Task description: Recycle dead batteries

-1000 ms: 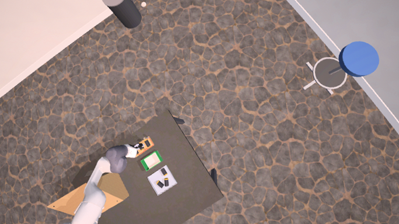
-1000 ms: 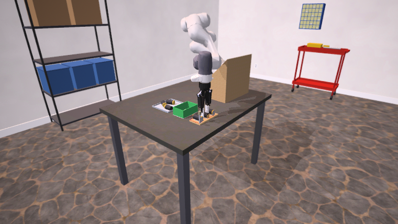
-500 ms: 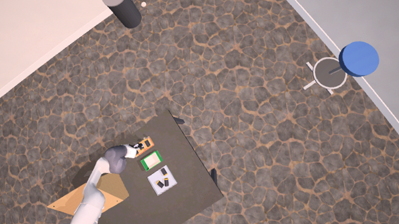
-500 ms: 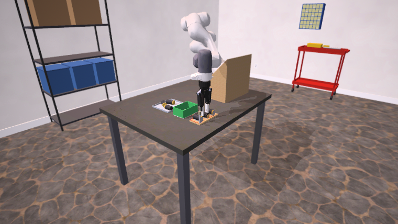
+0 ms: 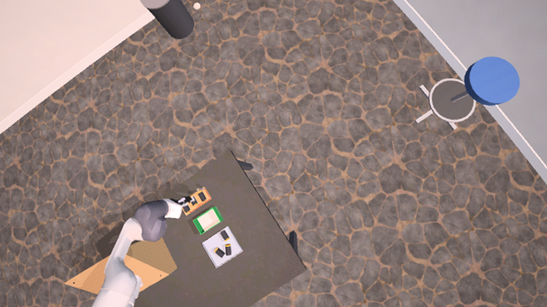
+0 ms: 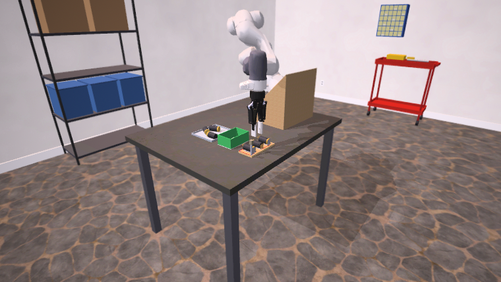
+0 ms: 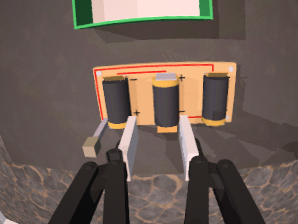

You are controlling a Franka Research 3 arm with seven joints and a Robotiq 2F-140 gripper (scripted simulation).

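The gripper [image 6: 256,134] [image 7: 158,121] is open and empty, a little above the board [image 5: 208,195] [image 6: 271,144] [image 7: 142,90]. Three batteries lie in the board: left [image 7: 116,102], middle [image 7: 165,102] and right [image 7: 215,99] in the wrist view. The middle one's broad gold band faces the box, the others' face away. The small block on a post, seemingly the bulb [image 6: 251,141] [image 7: 91,146], looks dull tan; I cannot tell if it is lit. The green box [image 5: 219,213] [image 6: 227,141] [image 7: 150,21] stands upright; no battery shows on its pale floor. Three batteries lie on the tray [image 5: 211,241] [image 6: 200,134].
The box stands between the board and the tray. A tall tan wedge-shaped panel [image 5: 136,280] [image 6: 298,101] stands on the table [image 5: 264,246] [image 6: 175,157] near the arm's base. The board lies near one long table edge. Shelves and a red cart [image 6: 397,105] stand away from the table.
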